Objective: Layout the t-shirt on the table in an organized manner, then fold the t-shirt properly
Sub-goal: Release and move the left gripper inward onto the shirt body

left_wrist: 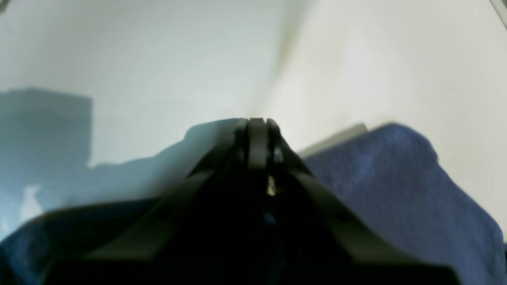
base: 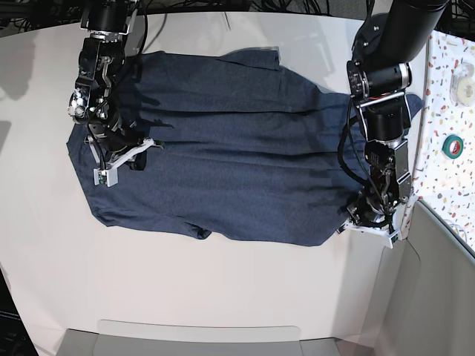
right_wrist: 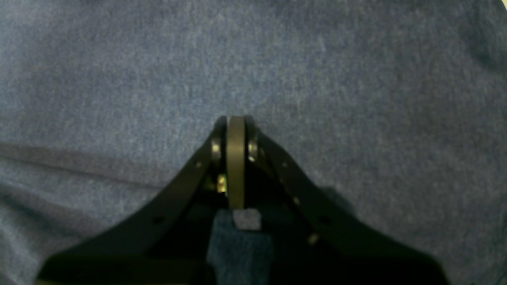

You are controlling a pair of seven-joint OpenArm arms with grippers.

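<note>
the t-shirt (base: 237, 156), a dark heathered navy-blue cloth, is spread plain side up across the table (base: 185, 282), with its length running left to right in the base view. long creases are seen across its middle, and one corner is bunched at the right edge. the table is a smooth matte white surface.

A robotics lab bench, by the look of it: two black robot arms (base: 382, 67) reach over a broad white desk (base: 223, 282), with bundled cables (base: 223, 6) trailing along the far edge. Off to one side runs a speckled terrazzo strip (base: 445, 111) carrying a green tape roll (base: 453, 145) and a white roll (base: 465, 83). Workshop clutter, nothing domestic.
</note>
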